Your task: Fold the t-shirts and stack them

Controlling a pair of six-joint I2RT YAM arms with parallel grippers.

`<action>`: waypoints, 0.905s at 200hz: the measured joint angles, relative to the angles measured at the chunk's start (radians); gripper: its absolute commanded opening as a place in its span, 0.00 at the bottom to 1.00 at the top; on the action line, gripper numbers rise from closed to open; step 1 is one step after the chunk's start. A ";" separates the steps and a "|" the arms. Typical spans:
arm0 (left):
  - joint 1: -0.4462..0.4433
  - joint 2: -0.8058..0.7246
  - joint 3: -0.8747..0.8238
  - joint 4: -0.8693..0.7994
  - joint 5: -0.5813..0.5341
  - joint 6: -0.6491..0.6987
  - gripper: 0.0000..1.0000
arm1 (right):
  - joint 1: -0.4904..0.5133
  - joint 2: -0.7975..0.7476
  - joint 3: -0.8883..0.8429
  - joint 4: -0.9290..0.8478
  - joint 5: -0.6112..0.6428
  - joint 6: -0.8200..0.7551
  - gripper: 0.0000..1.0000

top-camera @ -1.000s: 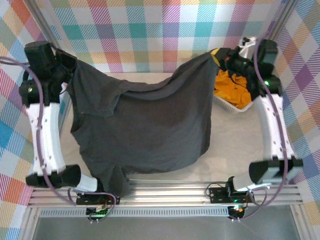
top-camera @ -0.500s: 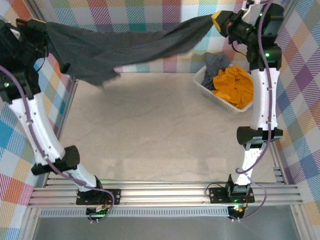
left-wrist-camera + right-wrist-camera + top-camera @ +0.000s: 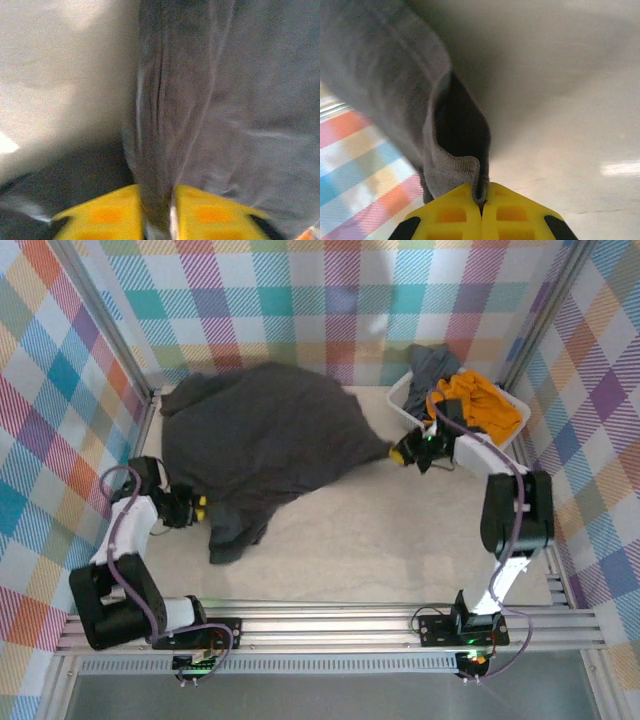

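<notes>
A charcoal t-shirt (image 3: pixel 270 440), spread across the frame's upper left, is being pinched at opposite edges by the left gripper (image 3: pixel 200 506) and the right gripper (image 3: pixel 397 453).

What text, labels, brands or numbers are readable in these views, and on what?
No readable text in any view.
dark charcoal t-shirt: plain cloth, no print showing.
mustard-orange t-shirt and white basket: no label visible.
plaid walls: pattern only.
boards at the arm bases: any markings are too small to read.
</notes>
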 measured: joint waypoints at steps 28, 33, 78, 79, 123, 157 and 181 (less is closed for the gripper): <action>-0.004 0.040 -0.064 0.005 -0.002 0.073 0.35 | 0.011 0.072 -0.083 0.007 0.044 -0.043 0.00; -0.004 0.037 -0.068 0.008 -0.006 0.083 0.35 | 0.013 0.069 -0.092 0.008 0.050 -0.049 0.00; -0.004 -0.096 -0.095 -0.009 -0.082 0.132 0.27 | 0.030 -0.058 -0.154 0.018 0.137 -0.096 0.00; -0.004 -0.098 -0.095 -0.010 -0.084 0.132 0.27 | 0.031 -0.061 -0.154 0.017 0.140 -0.097 0.00; -0.004 -0.189 -0.134 -0.045 -0.124 0.129 0.08 | 0.019 -0.201 -0.169 -0.033 0.283 -0.137 0.00; -0.004 -0.206 -0.143 -0.076 -0.147 0.126 0.00 | -0.024 -0.249 -0.216 -0.071 0.348 -0.156 0.00; -0.003 -0.256 -0.142 -0.110 -0.177 0.126 0.00 | -0.043 -0.249 -0.239 -0.093 0.372 -0.170 0.00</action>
